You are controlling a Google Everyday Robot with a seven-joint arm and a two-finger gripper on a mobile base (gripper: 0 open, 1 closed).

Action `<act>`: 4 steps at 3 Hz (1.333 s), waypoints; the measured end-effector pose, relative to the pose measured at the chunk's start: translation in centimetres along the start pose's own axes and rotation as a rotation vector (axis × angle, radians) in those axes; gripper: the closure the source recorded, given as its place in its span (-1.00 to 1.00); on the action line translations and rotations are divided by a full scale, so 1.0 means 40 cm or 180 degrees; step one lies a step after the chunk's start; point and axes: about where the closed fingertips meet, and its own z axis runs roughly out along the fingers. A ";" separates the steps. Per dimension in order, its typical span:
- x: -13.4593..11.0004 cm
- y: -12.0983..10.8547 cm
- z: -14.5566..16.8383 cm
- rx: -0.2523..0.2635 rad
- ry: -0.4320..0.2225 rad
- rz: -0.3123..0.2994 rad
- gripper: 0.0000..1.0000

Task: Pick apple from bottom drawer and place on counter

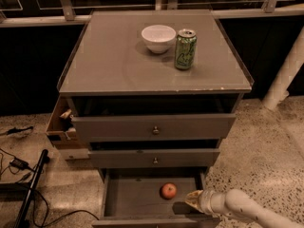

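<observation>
The apple [168, 191], small, round and red-orange, lies on the floor of the open bottom drawer [133, 198], right of its middle. My gripper [194, 198] comes in from the lower right on a white arm and hovers at the drawer's right side, just right of the apple and apart from it. The counter [114, 61] is the flat grey top of the cabinet above.
A white bowl [158, 38] and a green soda can [185, 49] stand near the middle of the counter. Two knobbed drawers [155, 130] are partly open above the bottom one. A cardboard box [59, 122] sits left of the cabinet, cables [19, 165] on the floor.
</observation>
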 end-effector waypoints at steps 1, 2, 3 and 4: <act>0.009 -0.007 0.060 0.0002 -0.0066 -0.0007 0.19; 0.018 -0.021 0.142 -0.0032 -0.0152 0.0006 -0.43; 0.024 -0.031 0.179 -0.0055 -0.0184 0.0014 -0.68; 0.031 -0.038 0.201 -0.0054 -0.0220 0.0030 -0.74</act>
